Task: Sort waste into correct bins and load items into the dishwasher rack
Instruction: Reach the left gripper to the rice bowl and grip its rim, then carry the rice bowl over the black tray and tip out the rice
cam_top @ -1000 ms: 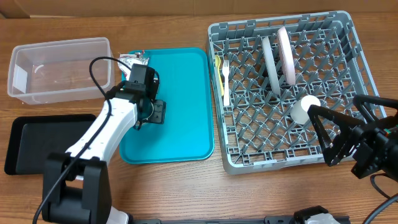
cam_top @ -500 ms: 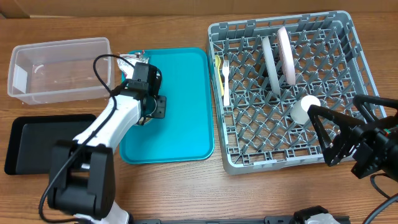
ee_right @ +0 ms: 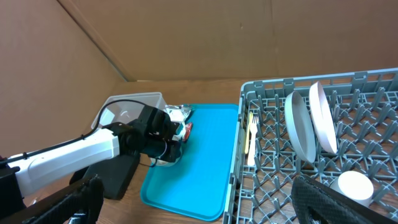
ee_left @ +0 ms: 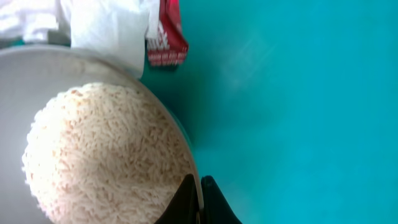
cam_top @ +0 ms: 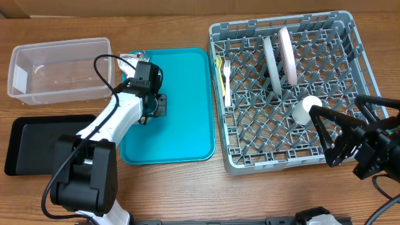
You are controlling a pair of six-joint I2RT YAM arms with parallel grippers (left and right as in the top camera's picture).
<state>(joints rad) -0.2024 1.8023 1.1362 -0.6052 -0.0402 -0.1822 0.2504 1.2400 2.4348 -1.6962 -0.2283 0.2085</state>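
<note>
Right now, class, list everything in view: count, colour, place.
dishwasher rack: 1, grey, right side
grey-green plate: 1, pale grey-green, upright in rack
white plate: 1, white, upright beside it
cup: 1, white, in rack, near side
fork: 1, white, rack's left edge
spoon: 1, yellow, beside fork
teal tray: 1, teal, centre
bowl: 1, pale grey, tray's left edge
rice: 1 heap, white, in bowl
napkin: 1, white, beside bowl
foil wrapper: 1, silver and red, beside napkin
clear tub: 1, clear, far left
black tray: 1, black, near left
left gripper: 1, black, shut on bowl's rim
right gripper: 1, black, open, at rack's near-right corner
</note>
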